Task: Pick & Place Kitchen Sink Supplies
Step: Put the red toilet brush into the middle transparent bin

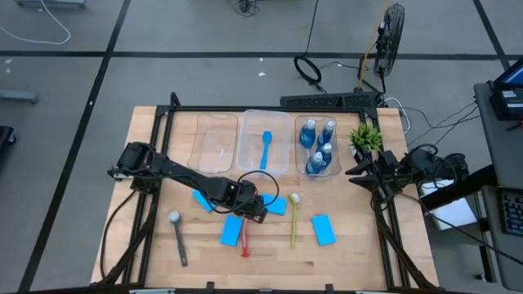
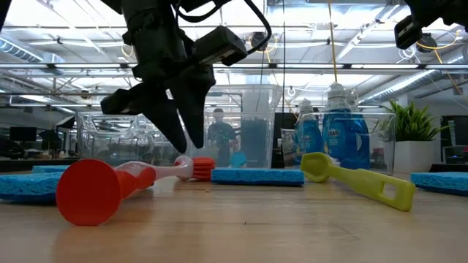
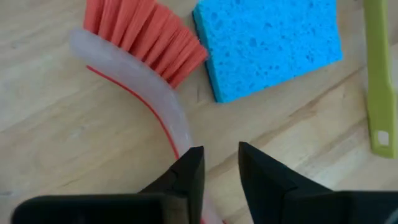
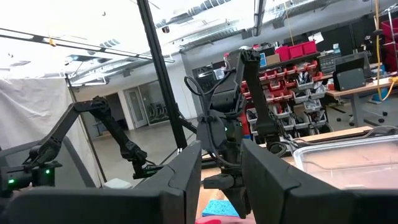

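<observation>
On the wooden tabletop (image 1: 343, 261) the red brush (image 3: 134, 59) lay beside a blue sponge (image 3: 267, 43), and the left gripper (image 3: 221, 165), jaws slightly apart and empty, should straddle its handle squarely before closing.

Pale matt wooden table (image 3: 74, 130); porous blue foam sponge (image 3: 267, 43); red brush (image 3: 146, 37), translucent glossy plastic neck, coarse bristles; clear plastic bins (image 1: 265, 143).

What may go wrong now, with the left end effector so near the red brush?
1. The left end effector, slightly open, sits just off the translucent red-bristled brush's thin neck; closing could miss or flick it.
2. The flat blue rectangular sponge lies beside the bristles and might get pushed.
</observation>
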Robot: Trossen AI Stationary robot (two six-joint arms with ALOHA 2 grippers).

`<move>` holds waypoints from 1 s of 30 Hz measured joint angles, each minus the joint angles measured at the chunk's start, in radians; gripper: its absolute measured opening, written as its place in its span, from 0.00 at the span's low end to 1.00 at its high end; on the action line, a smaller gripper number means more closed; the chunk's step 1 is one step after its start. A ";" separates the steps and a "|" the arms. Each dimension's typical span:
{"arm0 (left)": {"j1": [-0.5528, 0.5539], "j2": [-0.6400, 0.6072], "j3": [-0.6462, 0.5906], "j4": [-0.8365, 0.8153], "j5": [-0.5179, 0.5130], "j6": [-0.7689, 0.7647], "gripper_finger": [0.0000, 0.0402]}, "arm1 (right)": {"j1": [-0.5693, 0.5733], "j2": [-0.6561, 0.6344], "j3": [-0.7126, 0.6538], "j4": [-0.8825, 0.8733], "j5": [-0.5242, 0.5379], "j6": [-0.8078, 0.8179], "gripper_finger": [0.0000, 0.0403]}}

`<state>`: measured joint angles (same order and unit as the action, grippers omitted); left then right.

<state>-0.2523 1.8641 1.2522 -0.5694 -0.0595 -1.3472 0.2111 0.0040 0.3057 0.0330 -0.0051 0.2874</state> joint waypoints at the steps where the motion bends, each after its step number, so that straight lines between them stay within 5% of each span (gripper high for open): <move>1: 0.002 0.000 0.000 -0.001 0.002 -0.005 0.28 | 0.000 0.000 0.000 0.000 0.000 0.000 0.25; 10: 0.014 0.000 0.000 -0.019 -0.007 -0.006 0.56 | 0.000 0.000 0.000 0.000 0.000 0.000 0.25; 16: 0.014 0.056 -0.002 -0.027 0.044 -0.037 0.65 | 0.000 0.000 0.000 0.001 0.002 0.000 0.25; 22: 0.011 0.096 0.002 -0.011 0.101 -0.051 0.63 | 0.000 0.000 0.000 0.003 0.005 0.000 0.25; 30: 0.011 0.109 0.003 -0.006 0.110 -0.039 0.47 | 0.000 0.000 0.001 0.001 0.007 0.019 0.25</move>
<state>-0.2413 1.9728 1.2549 -0.5757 0.0503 -1.3866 0.2111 0.0040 0.3065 0.0342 0.0021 0.3065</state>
